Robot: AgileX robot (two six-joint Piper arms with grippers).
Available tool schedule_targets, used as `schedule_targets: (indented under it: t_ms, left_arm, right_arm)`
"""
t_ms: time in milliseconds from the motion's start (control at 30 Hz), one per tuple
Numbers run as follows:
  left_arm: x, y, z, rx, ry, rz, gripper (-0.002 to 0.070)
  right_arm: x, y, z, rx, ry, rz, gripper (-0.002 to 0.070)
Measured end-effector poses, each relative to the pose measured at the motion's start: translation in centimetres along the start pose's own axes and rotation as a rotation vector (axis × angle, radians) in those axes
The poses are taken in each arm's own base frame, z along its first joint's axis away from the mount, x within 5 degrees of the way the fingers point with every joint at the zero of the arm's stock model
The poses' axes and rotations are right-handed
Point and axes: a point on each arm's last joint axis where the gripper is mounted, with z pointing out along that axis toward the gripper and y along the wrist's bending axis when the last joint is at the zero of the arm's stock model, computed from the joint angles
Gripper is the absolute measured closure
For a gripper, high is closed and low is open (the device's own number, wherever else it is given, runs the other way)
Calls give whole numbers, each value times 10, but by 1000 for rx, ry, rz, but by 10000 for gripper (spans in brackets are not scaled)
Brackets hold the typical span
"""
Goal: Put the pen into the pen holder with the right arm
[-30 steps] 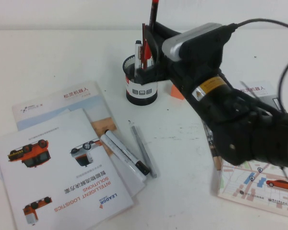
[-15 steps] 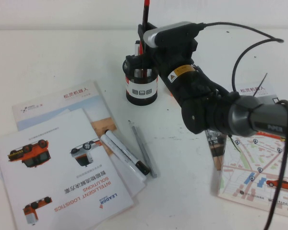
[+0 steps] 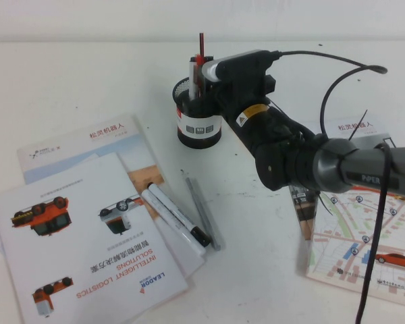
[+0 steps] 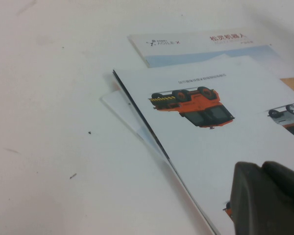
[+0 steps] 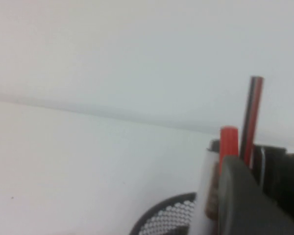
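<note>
The red pen [image 3: 201, 44] stands upright with its lower end inside the black mesh pen holder [image 3: 199, 115], which sits at the back middle of the table. My right gripper [image 3: 204, 79] is right above the holder's rim, partly open around the pen. In the right wrist view the pen [image 5: 252, 115] rises between the dark fingers [image 5: 245, 196], and the holder's mesh rim [image 5: 171, 218] shows below. A white marker [image 3: 194, 74] and a red-capped item [image 5: 229, 142] also stand in the holder. My left gripper [image 4: 262, 169] hovers near the brochures, its fingers together and empty.
A grey pen [image 3: 202, 212] and two white markers [image 3: 175, 216] lie in front of the holder. Brochures [image 3: 88, 229] cover the front left, also in the left wrist view [image 4: 210, 127]. A map leaflet [image 3: 364, 250] lies under the right arm.
My right gripper has moved left and down over the holder. The red pen has sunk lower, so less of it shows above the gripper.
</note>
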Motion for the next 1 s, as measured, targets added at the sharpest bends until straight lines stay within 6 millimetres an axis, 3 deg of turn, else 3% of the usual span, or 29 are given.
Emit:
schedule_targets:
  t_ms: [167, 333, 433, 533, 667, 733, 833, 1000]
  left_arm:
    - [0, 0, 0, 0, 0, 0, 678]
    - [0, 0, 0, 0, 0, 0, 678]
    - [0, 0, 0, 0, 0, 0, 677]
    - [0, 0, 0, 0, 0, 0, 678]
    - [0, 0, 0, 0, 0, 0, 678]
    - [0, 0, 0, 0, 0, 0, 678]
    - [0, 0, 0, 0, 0, 0, 678]
    - [0, 0, 0, 0, 0, 0, 678]
  right_arm:
    - [10, -4, 2, 16, 21, 10, 500]
    - [7, -4, 1, 20, 2, 13, 498]
    - [-10, -4, -2, 21, -26, 22, 528]
    - [-42, -1, -11, 16, -40, 50, 619]
    - [-108, 5, -39, -19, -59, 76, 680]
    - [-132, 5, -60, -30, -75, 82, 689]
    - [-147, 1, -92, -30, -91, 84, 692]
    - [-136, -7, -143, -24, -37, 76, 695]
